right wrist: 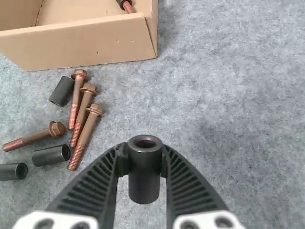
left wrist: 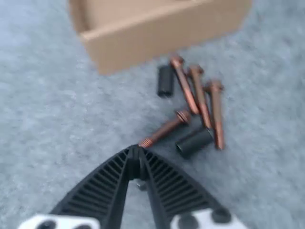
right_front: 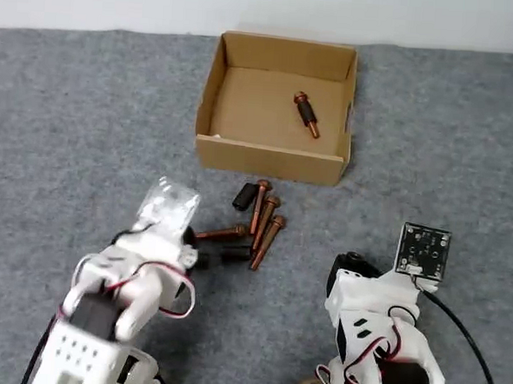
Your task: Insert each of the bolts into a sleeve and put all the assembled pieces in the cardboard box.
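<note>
Black sleeve (right wrist: 144, 179) gripped in right end effector (right wrist: 143, 153); left end effector (left wrist: 137, 155) closed, empty, near bolts (left wrist: 183, 90)

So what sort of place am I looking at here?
Likely a robot practice bench rather than a workshop: left arm and right arm sit at a grey carpeted table, with loose bolts and a cardboard box laid out.

cardboard box (right wrist: 81, 43) cropped by the edge, boxed bolt (right wrist: 125, 4) mostly cut off
</note>
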Robot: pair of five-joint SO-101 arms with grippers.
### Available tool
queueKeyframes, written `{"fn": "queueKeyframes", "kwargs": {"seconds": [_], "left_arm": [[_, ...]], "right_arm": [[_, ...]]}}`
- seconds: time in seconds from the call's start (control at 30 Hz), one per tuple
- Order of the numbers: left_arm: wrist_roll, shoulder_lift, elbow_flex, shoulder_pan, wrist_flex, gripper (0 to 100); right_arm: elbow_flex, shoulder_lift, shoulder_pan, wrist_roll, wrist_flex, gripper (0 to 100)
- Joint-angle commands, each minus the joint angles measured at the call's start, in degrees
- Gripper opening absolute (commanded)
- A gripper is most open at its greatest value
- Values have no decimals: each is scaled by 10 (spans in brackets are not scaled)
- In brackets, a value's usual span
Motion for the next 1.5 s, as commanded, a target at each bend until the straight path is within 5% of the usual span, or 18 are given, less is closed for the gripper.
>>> {"fn": "queueKeyframes", "kwargs": {"seconds": [0.0, 0.1, 0.33, 0.8, 1.47], "left_arm": [[-4, 127, -62, 24, -35, 5], [-16, 222, -97, 23, -82, 5], [-216, 432, -184, 26, -126, 5], [-260, 723, -478, 4, 63, 160], [-274, 946, -645, 3, 105, 159]], "right_arm": [[1, 7, 3, -1, -15, 8], [2, 7, 3, -1, -16, 8], [2, 7, 5, -1, -16, 8], [2, 7, 7, -1, -16, 8], [2, 7, 7, -1, -16, 8]]}}
